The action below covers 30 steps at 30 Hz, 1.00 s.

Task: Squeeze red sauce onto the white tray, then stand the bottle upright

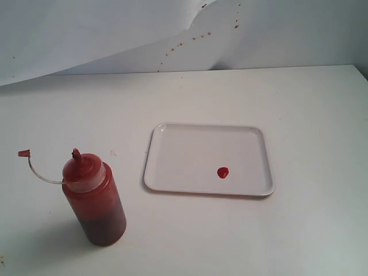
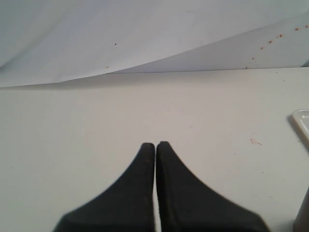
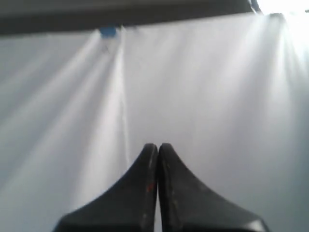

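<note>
The bottle [image 1: 95, 201] stands upright on the table at the left of the exterior view, dark red inside, its small red cap [image 1: 24, 153] dangling out on a thin tether. To its right lies the white tray [image 1: 178, 155], with a round blob of red sauce [image 1: 223, 172] near its front edge. Neither arm shows in the exterior view. In the left wrist view my left gripper [image 2: 156, 144] is shut on nothing above bare table, with a corner of the tray [image 2: 301, 122] at the edge of the picture. My right gripper [image 3: 158, 145] is shut and empty, facing white backdrop paper.
White backdrop paper [image 1: 115, 29] dotted with tiny red specks hangs behind the table. A dark blurred shape [image 2: 303, 217] sits at the corner of the left wrist view; I cannot tell what it is. A blue tape piece [image 3: 108, 32] holds the paper in the right wrist view.
</note>
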Tool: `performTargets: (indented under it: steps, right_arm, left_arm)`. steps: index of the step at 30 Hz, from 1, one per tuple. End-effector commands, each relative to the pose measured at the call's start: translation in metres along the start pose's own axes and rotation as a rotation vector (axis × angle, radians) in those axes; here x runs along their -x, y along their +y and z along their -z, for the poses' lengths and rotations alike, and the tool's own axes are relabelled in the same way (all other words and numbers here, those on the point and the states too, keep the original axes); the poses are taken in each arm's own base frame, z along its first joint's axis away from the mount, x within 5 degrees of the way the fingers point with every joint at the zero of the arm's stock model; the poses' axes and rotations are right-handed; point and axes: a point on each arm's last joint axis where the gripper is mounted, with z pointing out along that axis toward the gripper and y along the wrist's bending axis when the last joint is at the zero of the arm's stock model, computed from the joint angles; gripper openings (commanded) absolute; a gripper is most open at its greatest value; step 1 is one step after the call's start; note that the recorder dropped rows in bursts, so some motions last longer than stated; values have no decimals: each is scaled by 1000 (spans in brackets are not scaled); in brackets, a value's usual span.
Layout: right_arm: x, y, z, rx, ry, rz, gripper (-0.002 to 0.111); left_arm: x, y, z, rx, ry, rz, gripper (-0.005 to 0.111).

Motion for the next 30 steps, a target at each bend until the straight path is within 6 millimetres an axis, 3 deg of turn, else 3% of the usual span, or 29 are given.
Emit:
performTargets:
  steps: [1, 5, 8, 12, 16, 25, 30]
  right_arm:
    - [-31, -16, 23, -204, 466, 72, 0]
    - [-32, -17, 40, -229, 603, 135, 0]
    - [-37, -14, 58, -225, 610, 159, 0]
    - [-56, -6, 92, -208, 552, 154, 0]
    - [-76, 0, 117, -217, 423, 40, 0]
    - [-113, 1, 146, -261, 463, -46, 0]
    - [-114, 3, 152, -250, 492, -12, 0]
  left_arm:
    - [2, 0, 1, 0, -16, 1, 2]
    - [2, 0, 1, 0, -16, 1, 2]
    - [2, 0, 1, 0, -16, -1, 2]
    - [2, 0, 1, 0, -16, -1, 2]
    - [2, 0, 1, 0, -16, -1, 2]
    - [2, 0, 1, 0, -16, 3, 2]
    - [2, 0, 1, 0, -16, 3, 2]
